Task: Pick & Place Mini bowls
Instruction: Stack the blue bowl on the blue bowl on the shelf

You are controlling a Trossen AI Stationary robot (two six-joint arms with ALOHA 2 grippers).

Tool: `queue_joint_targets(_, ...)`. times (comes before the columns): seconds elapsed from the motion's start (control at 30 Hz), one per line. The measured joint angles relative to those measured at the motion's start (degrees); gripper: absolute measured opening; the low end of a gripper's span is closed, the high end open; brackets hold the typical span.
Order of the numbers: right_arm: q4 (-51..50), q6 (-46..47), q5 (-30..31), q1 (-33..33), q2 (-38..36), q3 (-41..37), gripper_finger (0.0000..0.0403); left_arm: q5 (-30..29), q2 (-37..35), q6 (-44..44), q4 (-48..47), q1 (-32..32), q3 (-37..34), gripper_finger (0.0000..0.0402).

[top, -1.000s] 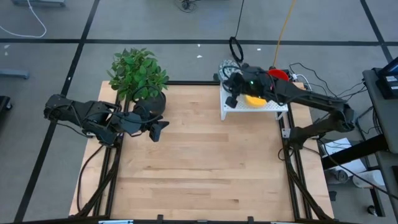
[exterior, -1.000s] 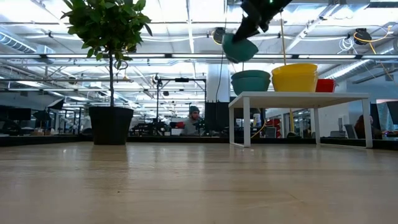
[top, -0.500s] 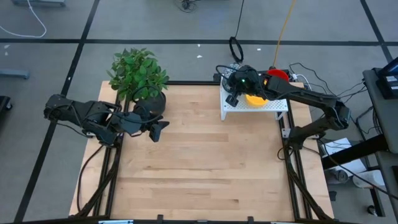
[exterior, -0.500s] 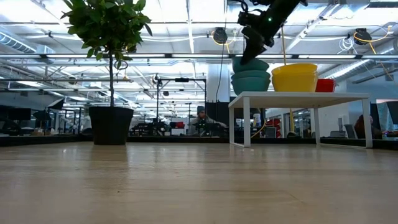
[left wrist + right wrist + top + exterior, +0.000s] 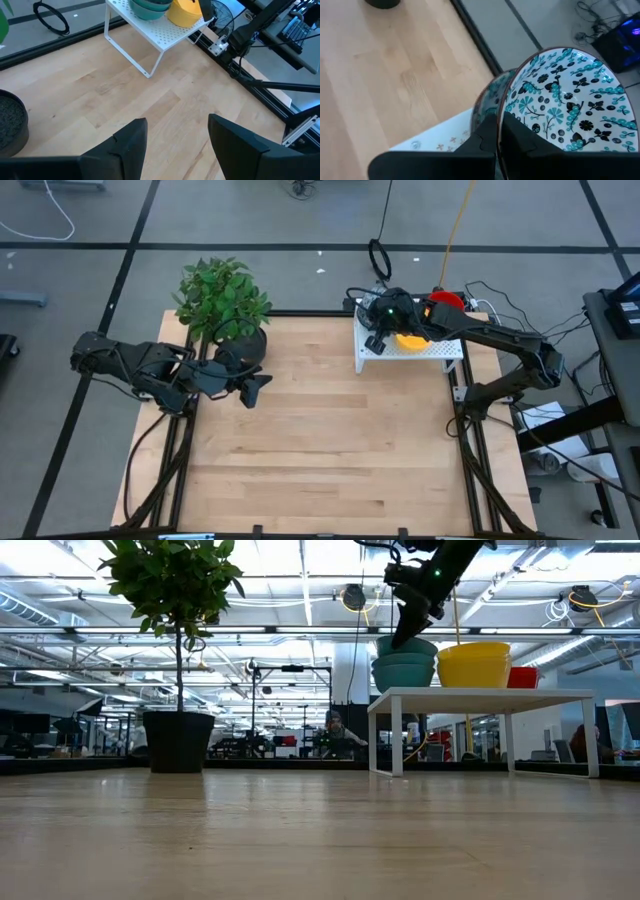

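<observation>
Right gripper [image 5: 497,132]: I see its two dark fingers pinched on the rim of a white mini bowl with a dense blue-green floral pattern [image 5: 565,100], one finger inside, one outside. That bowl sits tilted atop a second patterned bowl [image 5: 490,100], forming the teal-sided stack [image 5: 404,662] on the white perforated metal stand [image 5: 410,350] at the table's far right corner.

Beside that stack, on the same stand: glossy yellow mini bowls, stacked [image 5: 474,664]; past them, a glossy red bowl [image 5: 522,677], partly hidden.

Left gripper [image 5: 175,145]: I read its fingers as spread apart, empty, hovering over bare wood near the table's far left, well apart from the stand.

Light wooden table [image 5: 320,430]: bare planks across the middle.

Dark round pot holding a leafy green plant [image 5: 222,302]: far left corner, just beside the left arm.
</observation>
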Motion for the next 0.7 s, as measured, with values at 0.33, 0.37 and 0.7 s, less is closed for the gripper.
queue_joint_targets(0.33, -0.50, 1.27, -0.28, 0.01, 0.02, 0.00, 0.0004, 0.02, 0.00, -0.02, 0.02, 0.00, 0.00, 0.0214)
queue_joint_targets(0.37, -0.50, 1.32, -0.25, 0.01, 0.02, 0.00, 0.0006, 0.02, 0.00, -0.02, 0.02, 0.00, 0.00, 0.0214)
queue_joint_targets(0.7, -0.42, 2.53, -0.19, 0.02, -0.04, 0.00, 0.0068, 0.04, 0.00, -0.02, -0.25, 0.00, 0.00, 0.0214)
